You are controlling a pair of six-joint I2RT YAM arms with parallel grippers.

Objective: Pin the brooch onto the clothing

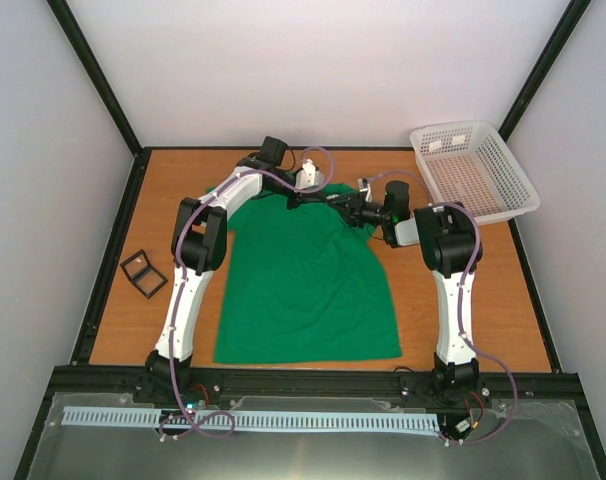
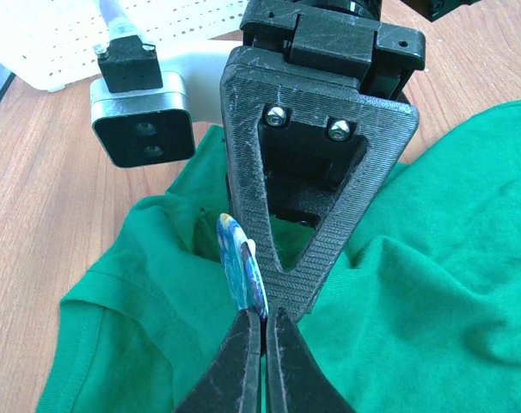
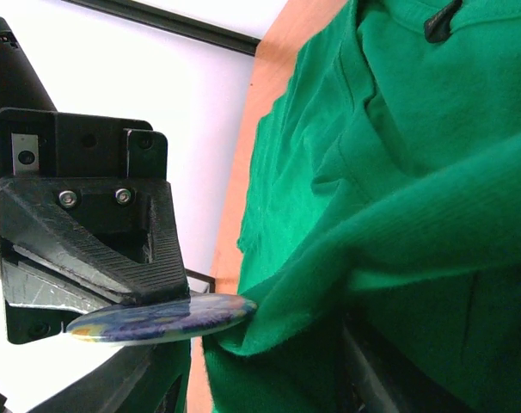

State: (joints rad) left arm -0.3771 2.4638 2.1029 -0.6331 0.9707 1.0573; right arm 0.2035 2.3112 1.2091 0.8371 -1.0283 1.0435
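Shirt point(image 1: 303, 280): matt green knit cloth. Brooch point(image 3: 162, 317): glossy. Table point(image 1: 503, 300): smooth wood. Basket point(image 1: 503, 165): white perforated plastic.

No words or numbers can be read anywhere. The green T-shirt point(image 3: 432, 172) has a small dark label point(image 3: 439, 19) at its collar, but any writing on it is too small to make out. The little round brooch point(image 3: 162, 318) shows blue and yellow blotches on its face. It is seen almost edge-on, and no letters can be made out there.
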